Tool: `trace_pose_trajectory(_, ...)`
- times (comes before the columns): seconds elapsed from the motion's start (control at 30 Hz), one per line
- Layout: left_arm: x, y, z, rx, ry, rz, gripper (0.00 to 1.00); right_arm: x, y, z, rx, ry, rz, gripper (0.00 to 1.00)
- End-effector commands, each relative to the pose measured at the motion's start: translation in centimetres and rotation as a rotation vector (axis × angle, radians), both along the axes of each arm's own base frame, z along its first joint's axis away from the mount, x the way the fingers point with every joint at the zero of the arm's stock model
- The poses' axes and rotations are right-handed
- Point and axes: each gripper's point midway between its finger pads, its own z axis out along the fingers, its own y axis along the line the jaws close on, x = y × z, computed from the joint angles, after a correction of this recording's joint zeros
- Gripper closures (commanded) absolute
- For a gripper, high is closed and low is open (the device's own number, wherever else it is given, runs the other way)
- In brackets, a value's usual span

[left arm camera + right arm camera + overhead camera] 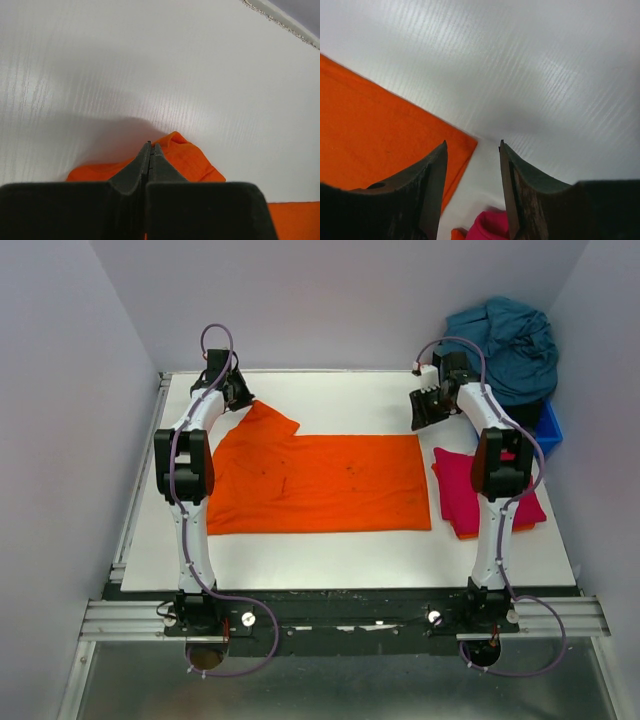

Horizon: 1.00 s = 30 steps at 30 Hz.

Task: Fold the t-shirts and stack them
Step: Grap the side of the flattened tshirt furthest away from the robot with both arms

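Observation:
The bright orange t-shirt lies spread flat in the middle of the table. My left gripper is at the shirt's far left sleeve, jaws shut on the sleeve cloth. In the left wrist view the orange cloth bunches up just behind the closed gripper. My right gripper is open and empty above the shirt's far right corner. A folded magenta-red t-shirt lies at the right on another orange folded piece. The right wrist view shows the open right gripper and the magenta cloth.
A heap of teal-blue shirts fills a small blue bin at the far right corner. White walls close in the table on the left, back and right. Bare white table shows beyond the orange shirt.

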Motion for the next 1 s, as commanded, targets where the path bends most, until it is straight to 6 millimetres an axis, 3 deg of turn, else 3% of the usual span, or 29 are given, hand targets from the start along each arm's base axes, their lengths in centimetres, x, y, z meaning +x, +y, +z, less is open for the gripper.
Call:
trace_pose_trajectory(0.0, 0.1, -0.1, 2.7, -0.001, -0.049, -0.024, 1.00, -1.4, 1.6, -1.3, 0.047, 0.092, 0.074, 0.46)
trace_pose_trajectory(0.13, 0.1, -0.1, 2.8, 0.002, -0.051, -0.022, 1.00, -1.1, 0.7, -1.6, 0.001, 0.121, 0.043, 0.48)
trace_pose_trajectory(0.97, 0.1, 0.2, 2.5, 0.010, -0.043, -0.019, 1.00, -1.4, 1.9, -1.8, 0.074, 0.175, 0.015, 0.45)
